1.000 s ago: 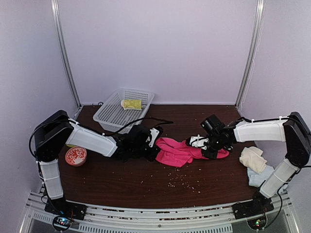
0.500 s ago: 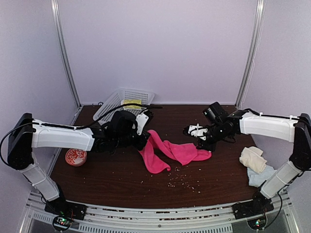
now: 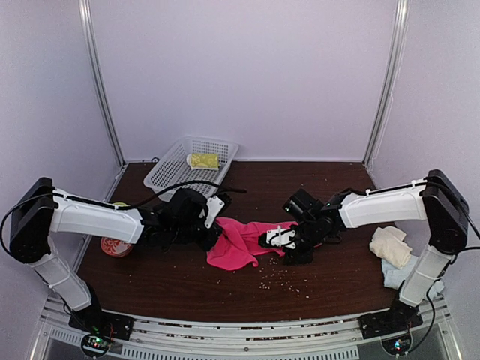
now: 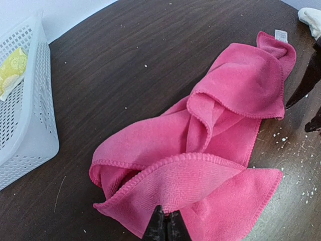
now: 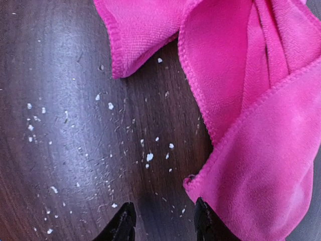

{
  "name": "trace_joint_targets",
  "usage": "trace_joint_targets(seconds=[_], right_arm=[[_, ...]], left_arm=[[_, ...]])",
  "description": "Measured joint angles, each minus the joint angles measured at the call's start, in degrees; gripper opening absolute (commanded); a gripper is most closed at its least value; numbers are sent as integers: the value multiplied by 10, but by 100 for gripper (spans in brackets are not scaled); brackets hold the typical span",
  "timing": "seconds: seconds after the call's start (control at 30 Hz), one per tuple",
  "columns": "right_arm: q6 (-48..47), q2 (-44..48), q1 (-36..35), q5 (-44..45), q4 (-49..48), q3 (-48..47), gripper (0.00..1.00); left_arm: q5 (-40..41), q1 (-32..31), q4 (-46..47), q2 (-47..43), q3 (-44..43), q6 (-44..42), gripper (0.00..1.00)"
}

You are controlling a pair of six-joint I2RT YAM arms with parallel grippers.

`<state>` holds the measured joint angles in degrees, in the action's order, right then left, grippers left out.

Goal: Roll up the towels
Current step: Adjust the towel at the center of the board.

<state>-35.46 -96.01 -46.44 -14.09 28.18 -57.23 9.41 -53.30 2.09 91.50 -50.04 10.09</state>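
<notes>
The hot-pink towel lies crumpled mid-table; it also shows in the left wrist view and the right wrist view. My left gripper is shut on a fold of its left end. My right gripper is open and empty just over the table at the towel's near edge, one finger against the cloth. The lime-yellow towel lies in the white basket. The cream towel sits on the pale-blue towel at the right.
A round red-patterned tin lies by the left arm. White crumbs are scattered on the dark wood table. The basket corner shows in the left wrist view.
The towel went from stretched out to bunched at mid-table. My right gripper moved left and down toward it and let go. My left gripper came slightly left, still holding the towel.
</notes>
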Motion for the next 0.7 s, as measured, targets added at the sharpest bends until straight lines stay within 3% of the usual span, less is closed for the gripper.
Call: trace_joint_targets(seconds=[0.47, 0.57, 0.7], right_arm=[[31, -45, -12, 76, -55, -6, 38], [35, -49, -12, 78, -55, -12, 30], [42, -68, -12, 76, -55, -26, 13]], left_arm=[[-8, 0, 6, 0, 16, 5, 0], [-10, 0, 10, 0, 16, 5, 0], [-14, 0, 12, 1, 16, 5, 0]])
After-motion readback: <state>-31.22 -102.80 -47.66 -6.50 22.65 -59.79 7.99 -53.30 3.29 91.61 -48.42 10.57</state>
